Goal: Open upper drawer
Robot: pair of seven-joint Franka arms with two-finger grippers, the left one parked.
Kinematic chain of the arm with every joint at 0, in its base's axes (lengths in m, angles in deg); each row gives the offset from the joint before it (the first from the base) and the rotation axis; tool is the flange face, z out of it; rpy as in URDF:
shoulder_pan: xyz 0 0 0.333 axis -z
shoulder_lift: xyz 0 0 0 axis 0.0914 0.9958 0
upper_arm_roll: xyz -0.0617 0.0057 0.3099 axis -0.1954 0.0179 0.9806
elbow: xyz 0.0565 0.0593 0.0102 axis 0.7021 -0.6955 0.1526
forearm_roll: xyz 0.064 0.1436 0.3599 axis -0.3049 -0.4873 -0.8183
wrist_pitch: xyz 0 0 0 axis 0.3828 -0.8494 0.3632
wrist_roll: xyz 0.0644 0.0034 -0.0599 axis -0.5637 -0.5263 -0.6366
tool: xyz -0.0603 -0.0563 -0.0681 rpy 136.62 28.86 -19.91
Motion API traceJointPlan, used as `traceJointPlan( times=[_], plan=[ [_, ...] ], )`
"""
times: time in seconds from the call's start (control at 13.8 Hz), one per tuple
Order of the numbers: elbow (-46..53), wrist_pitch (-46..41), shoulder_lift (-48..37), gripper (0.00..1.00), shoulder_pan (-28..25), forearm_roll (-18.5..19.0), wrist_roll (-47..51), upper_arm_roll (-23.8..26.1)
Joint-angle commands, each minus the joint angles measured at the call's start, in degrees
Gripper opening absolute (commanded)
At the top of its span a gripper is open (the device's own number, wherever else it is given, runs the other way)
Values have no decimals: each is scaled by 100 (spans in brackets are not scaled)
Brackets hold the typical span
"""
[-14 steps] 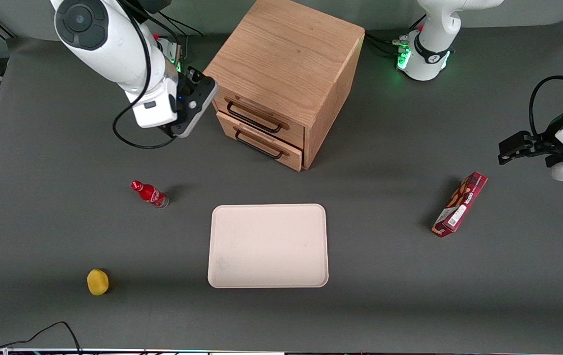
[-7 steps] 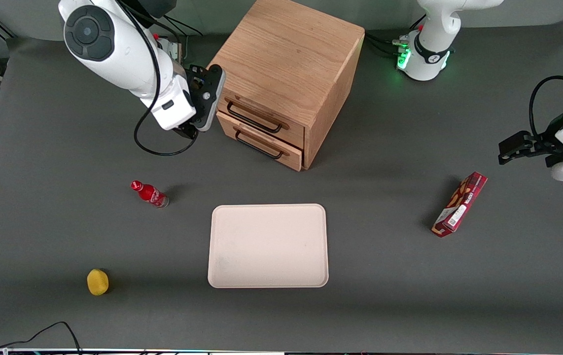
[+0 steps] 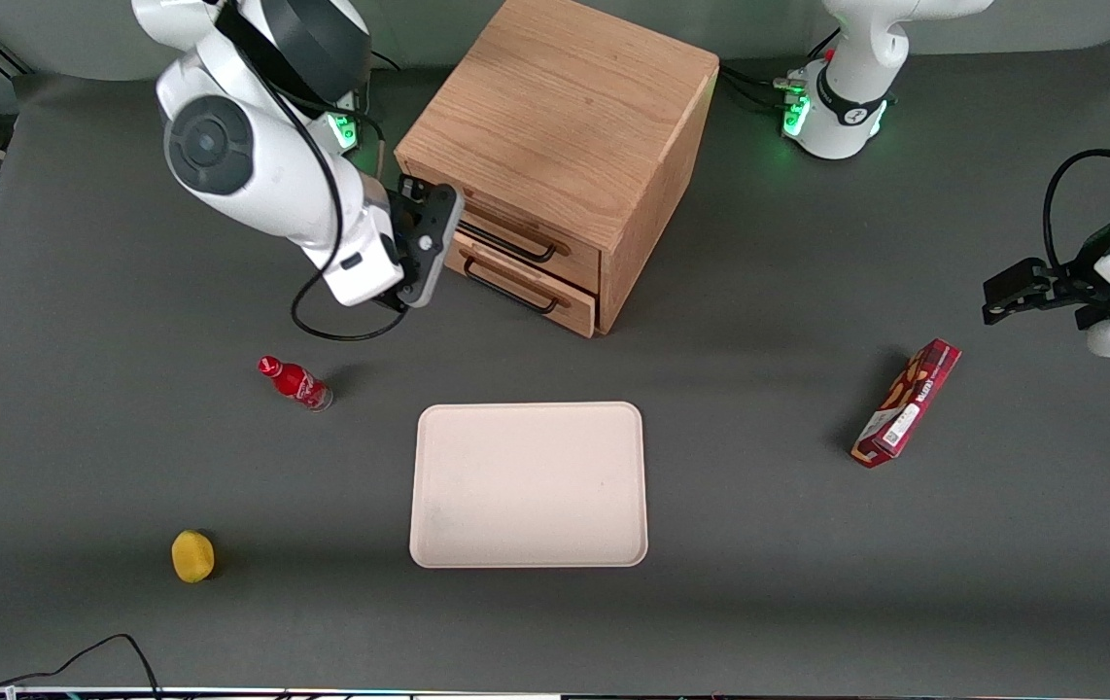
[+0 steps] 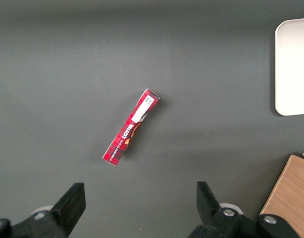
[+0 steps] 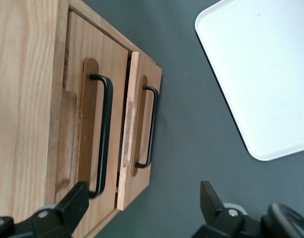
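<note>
Surface: dark grey table [image 3: 808, 583] carrying a boxy oak cabinet [image 3: 565, 107] with 2 drawers in its front.
Gripper: the right arm's gripper [image 5: 144, 208] hangs in front of the cabinet, at the working arm's end of the drawer fronts — fingers spread wide apart, holding nothing and touching nothing. One fingertip [image 5: 75, 198] sits level with the end of the upper handle, the other over bare table.
Upper drawer: the upper drawer [image 3: 526, 238] is shut, flush with the cabinet frame; its thin black bar handle [image 5: 103, 136] is free of the fingers.
Lower drawer: the lower drawer [image 3: 540, 292] stands proud of the upper one; its contents cannot be seen.
Tray: pale tray [image 3: 528, 484] nearer the front camera than the cabinet, roughly at 6 o'clock from it — nothing lying on it.
Other things: red bottle [image 3: 294, 382] at about 9 o'clock from the tray's upper corner; yellow round object [image 3: 192, 555] nearer the camera; red box [image 3: 907, 402] toward the parked arm's end.
</note>
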Motion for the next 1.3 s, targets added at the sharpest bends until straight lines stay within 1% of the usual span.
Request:
traceJointPlan(
  times=[0.0,0.14,0.58,1.23],
  plan=[
    [-307,325,-69,100,-137,-66,241,1],
    [-598,597,-104,100,-138,-66,347,158],
    [-1046,1169,-113,100,-146,-57,408,343],
    [-1372,1512,-122,100,-137,-57,417,493]
  ],
)
